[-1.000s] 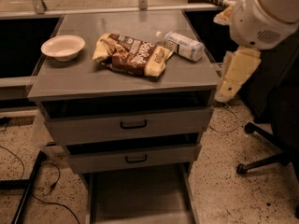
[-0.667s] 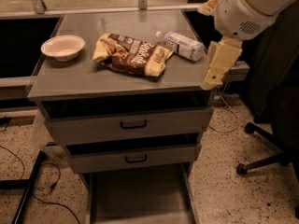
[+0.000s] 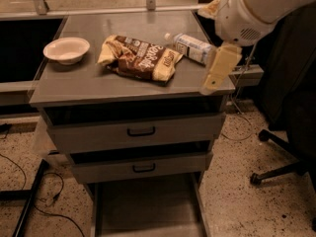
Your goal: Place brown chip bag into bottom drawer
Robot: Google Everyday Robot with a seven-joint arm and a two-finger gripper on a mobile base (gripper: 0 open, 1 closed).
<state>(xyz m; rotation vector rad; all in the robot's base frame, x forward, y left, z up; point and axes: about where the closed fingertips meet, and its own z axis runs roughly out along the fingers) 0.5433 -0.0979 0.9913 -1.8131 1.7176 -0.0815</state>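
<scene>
The brown chip bag lies crumpled on the grey cabinet top, near its middle. My gripper hangs from the white arm over the top's right front corner, to the right of the bag and not touching it. It holds nothing that I can see. The bottom drawer is pulled out at floor level below the two upper drawers; its grey tray looks bare.
A clear plastic bottle lies right of the bag, just behind the gripper. A white bowl sits at the top's left. The two upper drawers are shut. A black office chair stands at the right. Cables lie on the floor at left.
The arm and gripper have moved left, from beside the cabinet's right side to over its right front corner. The bag, bottle and bowl have not moved.
</scene>
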